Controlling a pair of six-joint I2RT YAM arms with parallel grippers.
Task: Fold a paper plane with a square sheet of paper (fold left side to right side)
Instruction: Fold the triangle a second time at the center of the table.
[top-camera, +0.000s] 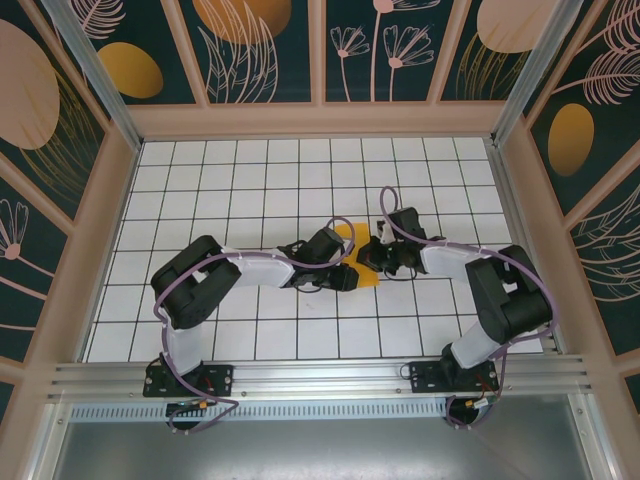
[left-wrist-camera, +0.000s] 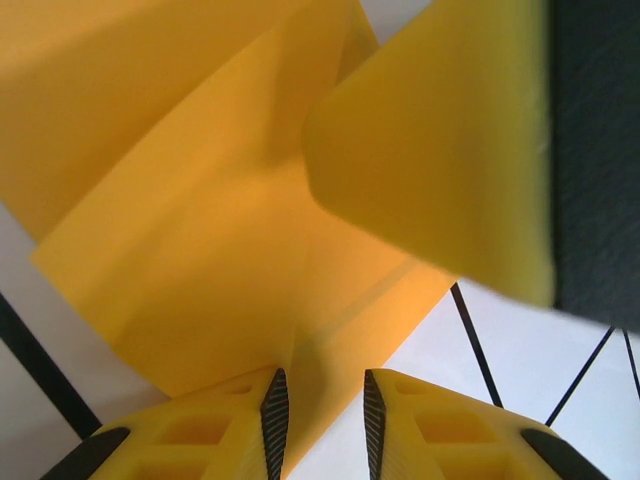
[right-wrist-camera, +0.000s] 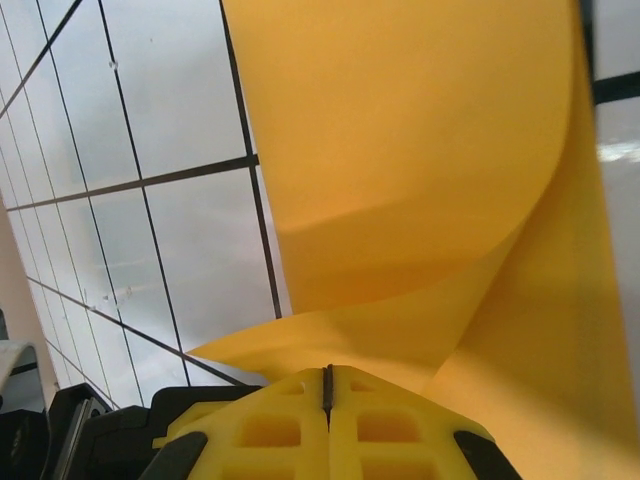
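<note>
Now the right fingers (right-wrist-camera: 270, 430) press together, apparently pinching the orange paper sheet (right-wrist-camera: 420, 180); left fingers (left-wrist-camera: 220, 435) slightly spread, its fold between them.

Left of the thin bright orange square sheet of paper (top-camera: 347, 238), the left claw (top-camera: 343, 277) blocks your way, and the right claw (top-camera: 376, 258) crowds its right side. Beyond the sheet, the white gridded desk (top-camera: 250, 180) lies open to you.

Legible text, labels, brands, numerals, signs: none. square sheet of paper (right-wrist-camera: 420, 150): blank orange (no print on the faces shown). wall panels (top-camera: 260, 50): floral ornament only. table (top-camera: 250, 170): plain grid lines.
</note>
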